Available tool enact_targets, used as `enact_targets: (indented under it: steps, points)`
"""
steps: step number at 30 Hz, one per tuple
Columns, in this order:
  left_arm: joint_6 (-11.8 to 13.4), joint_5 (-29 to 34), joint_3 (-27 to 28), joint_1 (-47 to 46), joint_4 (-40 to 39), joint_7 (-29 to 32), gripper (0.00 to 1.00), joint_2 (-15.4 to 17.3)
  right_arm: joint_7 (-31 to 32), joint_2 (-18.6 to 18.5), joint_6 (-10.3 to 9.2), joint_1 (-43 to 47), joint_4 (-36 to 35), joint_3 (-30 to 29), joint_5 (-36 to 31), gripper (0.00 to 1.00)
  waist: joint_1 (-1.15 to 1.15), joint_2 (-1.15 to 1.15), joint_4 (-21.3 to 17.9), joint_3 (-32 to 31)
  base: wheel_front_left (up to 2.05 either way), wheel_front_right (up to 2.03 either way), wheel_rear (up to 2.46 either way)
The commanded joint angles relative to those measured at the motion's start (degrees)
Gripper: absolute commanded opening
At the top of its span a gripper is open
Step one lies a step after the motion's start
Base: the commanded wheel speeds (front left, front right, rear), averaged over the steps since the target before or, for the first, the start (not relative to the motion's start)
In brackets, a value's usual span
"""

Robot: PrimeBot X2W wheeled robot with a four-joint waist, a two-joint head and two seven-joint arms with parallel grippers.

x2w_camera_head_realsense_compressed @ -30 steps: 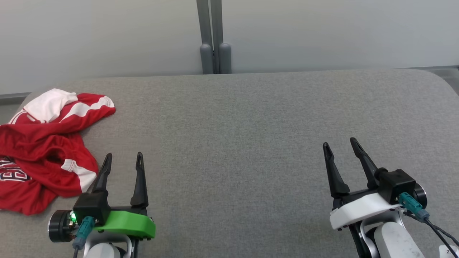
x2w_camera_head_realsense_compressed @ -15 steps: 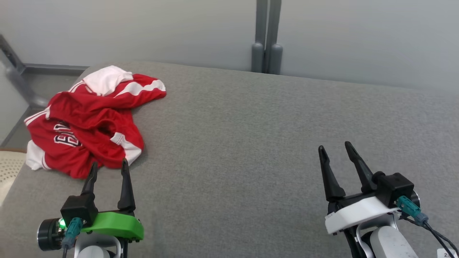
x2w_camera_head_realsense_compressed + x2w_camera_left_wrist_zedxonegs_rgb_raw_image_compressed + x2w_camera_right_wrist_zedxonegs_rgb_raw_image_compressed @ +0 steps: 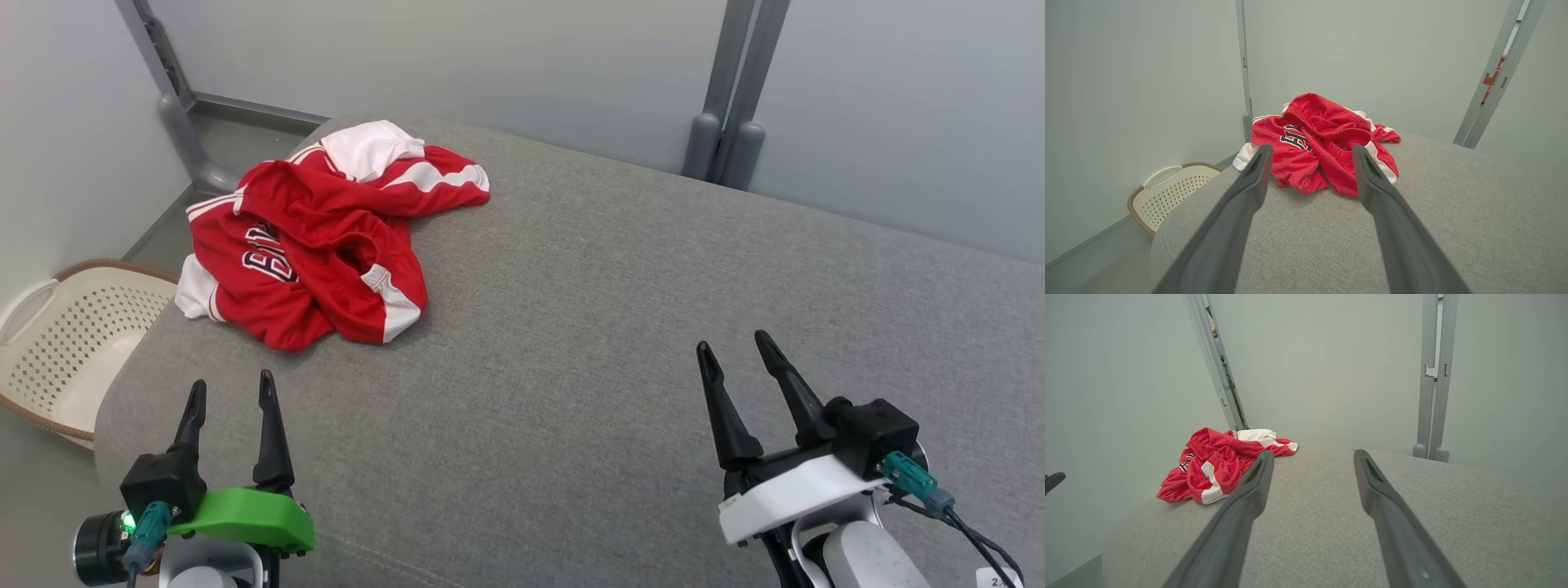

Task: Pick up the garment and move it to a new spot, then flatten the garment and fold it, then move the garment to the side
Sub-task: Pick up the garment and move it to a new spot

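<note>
A crumpled red garment (image 3: 318,237) with white stripes and lettering lies bunched at the far left corner of the grey padded table (image 3: 620,310). It also appears straight ahead in the left wrist view as the garment (image 3: 1323,143), and at the left in the right wrist view as the garment (image 3: 1216,465). My left gripper (image 3: 230,390) hovers open near the table's front left edge, short of the cloth, holding nothing. My right gripper (image 3: 733,349) stands open at the lower right, far from the garment, with nothing in it.
A cream perforated laundry basket (image 3: 57,343) sits on the floor beside the table's left edge, also seen as the basket (image 3: 1167,192). Grey posts (image 3: 731,122) rise behind the table against pale walls. Another post (image 3: 175,114) stands at the back left.
The head view has swung left, so the garment and the basket came into fuller view. Both grippers stay open, and the left one now sits further short of the cloth.
</note>
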Motion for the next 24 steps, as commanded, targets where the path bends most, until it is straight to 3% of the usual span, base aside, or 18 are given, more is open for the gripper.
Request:
enact_targets:
  steps: [1,10,12,16,24]
  points:
    - [-0.29,0.13,0.19,0.3,0.15,-0.02,1.0,0.29,-0.19,-0.16,0.0,0.49,-0.01,0.14,0.29,1.0,0.0,0.0,1.06,-0.46,0.0,0.0,0.0]
    - [-0.7,-0.81,0.43,-0.76,1.57,-0.02,1.0,0.28,-0.19,-0.16,0.0,0.07,-0.13,1.16,0.63,1.0,0.0,0.0,0.37,0.06,0.0,0.0,0.0]
    - [-1.94,-2.9,-0.1,-2.07,2.24,0.86,1.0,0.28,-0.19,-0.16,0.0,-0.11,-0.38,1.57,0.81,1.0,0.0,0.0,0.01,0.34,0.0,0.0,0.0]
    - [-3.21,-5.62,-0.59,-6.13,1.38,6.18,1.0,1.15,-0.19,-1.31,-0.02,-1.05,-1.68,3.43,2.19,1.0,0.0,0.0,-0.97,1.82,0.0,0.0,0.0]
    - [-4.1,-9.6,-1.16,-17.81,-1.06,23.89,1.0,5.67,-0.19,-3.55,-0.02,-3.73,-3.45,4.96,3.15,1.0,0.0,0.0,-5.69,7.13,0.0,0.0,0.0]
